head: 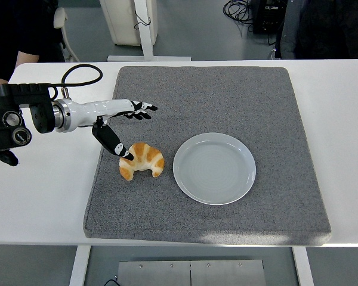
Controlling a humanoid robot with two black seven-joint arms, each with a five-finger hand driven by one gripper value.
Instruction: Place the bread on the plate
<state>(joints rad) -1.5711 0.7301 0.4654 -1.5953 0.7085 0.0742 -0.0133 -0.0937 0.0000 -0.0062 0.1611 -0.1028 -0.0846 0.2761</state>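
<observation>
- The robot's left hand (124,122) reaches in from the left side, low over the left part of a grey mat (227,95) that covers most of a white table (42,185).
- The hand is open and grips nothing: its four fingers (142,109) stretch out flat towards the right, and the thumb (112,142) angles down and towards the viewer.
- A croissant (142,159), golden brown with paler stripes, lies on the mat just below and slightly right of the hand, its curved ends pointing towards the near edge of the table.
- The tip of the thumb sits at the croissant's upper left edge; whether it actually touches cannot be told from this view.
- The outstretched fingers are above and beyond the croissant, clear of it.
- A round pale grey plate (238,187) rests on the mat to the right of the hand, just beside the croissant but not touching it.
- Behind the hand, a white forearm leads back to a black arm section at the left edge, with a black cable (83,68) looping above it.
</observation>
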